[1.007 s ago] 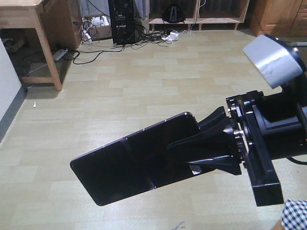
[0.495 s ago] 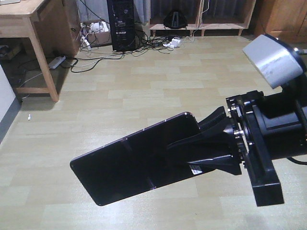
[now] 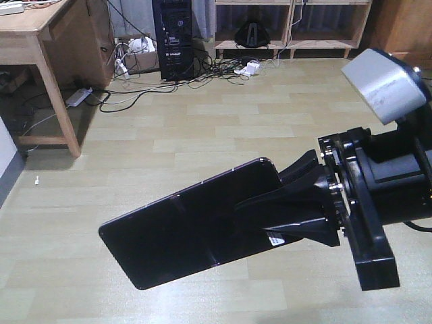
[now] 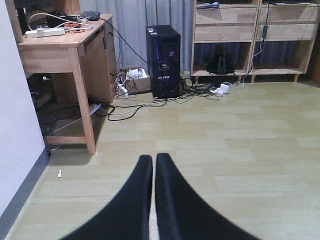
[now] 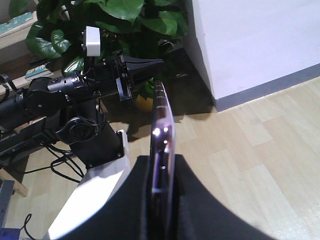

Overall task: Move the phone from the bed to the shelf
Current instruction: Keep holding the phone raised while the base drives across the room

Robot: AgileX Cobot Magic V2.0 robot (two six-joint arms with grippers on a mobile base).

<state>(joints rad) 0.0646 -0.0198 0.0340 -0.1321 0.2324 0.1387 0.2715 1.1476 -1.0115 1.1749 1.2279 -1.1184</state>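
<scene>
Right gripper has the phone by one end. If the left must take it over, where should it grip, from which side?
Take the phone by its free end, past the crease, clear of the right gripper. Come end-on, closing on the two flat faces: it's a thin slab, and that half is bare. The left gripper is shut, so open it first.

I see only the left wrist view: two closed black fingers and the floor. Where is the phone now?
Observer: The right gripper holds the phone by one short end, above the floor.
Operator: Is it level?
Observer: No, the front view shows it tilted, the free end lower than the gripped end.
Operator: What stands behind my left gripper?
Observer: In the right wrist view, a leafy green plant beside a white wall.
</scene>
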